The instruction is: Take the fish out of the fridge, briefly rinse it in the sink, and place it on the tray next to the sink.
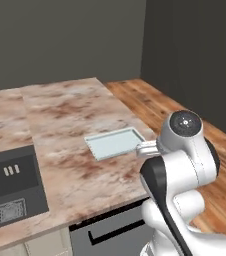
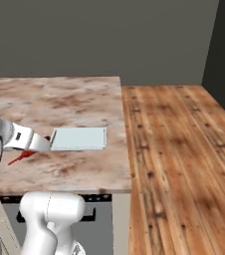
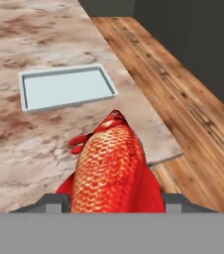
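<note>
Gripper (image 3: pixel 115 201) clamped on fish (image 3: pixel 115 163) mid-body — slim, likely wet and slippery, best gripped across the flanks; tray (image 3: pixel 64 88) just ahead.

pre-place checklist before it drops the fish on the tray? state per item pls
1. Fish held: ok. The fish sits between the fingers of the gripper, shut on it.
2. Tray free: ok. The tray has nothing in it.
3. Tray flat on the counter: ok, near the counter's end, away from the sink.
4. Fish over the tray: not ok. In the hand view the tray lies ahead of the fish; in the right base view the fish hangs short of the tray's near edge.
5. Path to tray: ok, bare stone between them.
6. Fish rinsed: cannot tell from these pictures.
</note>
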